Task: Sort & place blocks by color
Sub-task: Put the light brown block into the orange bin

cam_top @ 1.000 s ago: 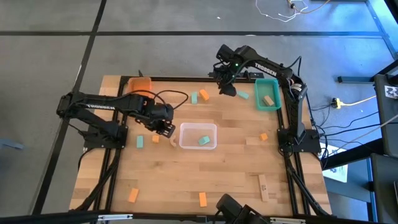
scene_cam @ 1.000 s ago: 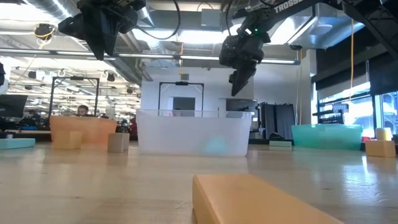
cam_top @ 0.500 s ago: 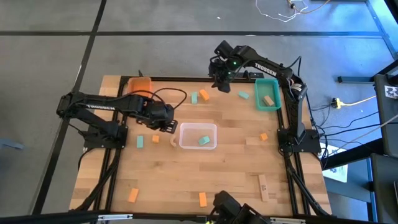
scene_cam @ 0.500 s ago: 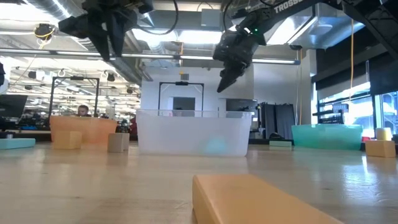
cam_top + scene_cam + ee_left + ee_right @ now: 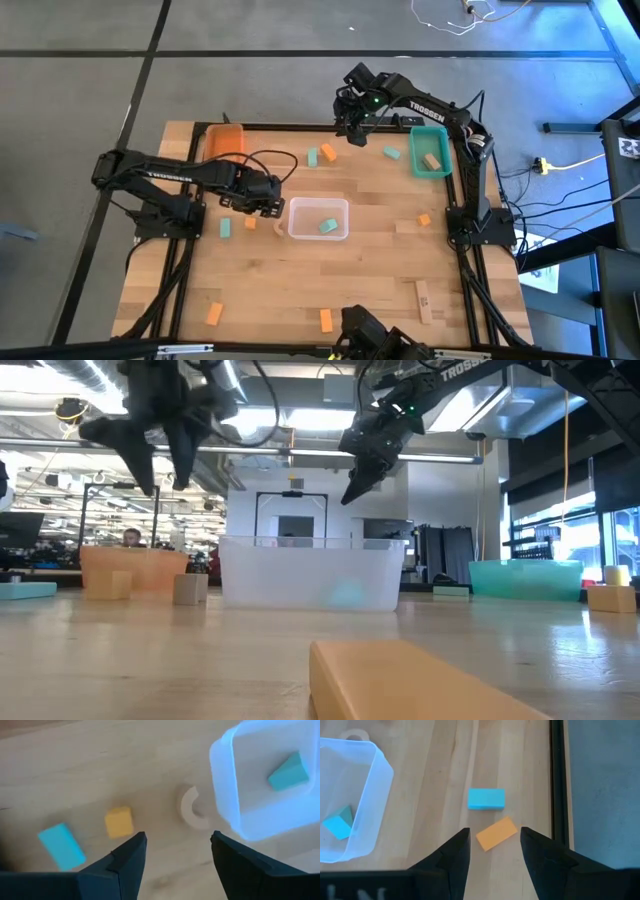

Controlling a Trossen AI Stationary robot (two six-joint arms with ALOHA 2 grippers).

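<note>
Left gripper (image 5: 175, 852) is half open above the tan arch (image 5: 192, 810); right gripper (image 5: 492, 851), half open, hovers over the orange block (image 5: 496, 833).

The high view shows three trays: one orange tray (image 5: 224, 138), one teal tray (image 5: 430, 151) and one clear tray (image 5: 318, 219). Orange blocks (image 5: 327, 152) number five. Mint green blocks (image 5: 312, 157) number four, one of them inside the clear tray. Tan blocks (image 5: 432, 160) number three, one curved. Two arms are present.
</note>
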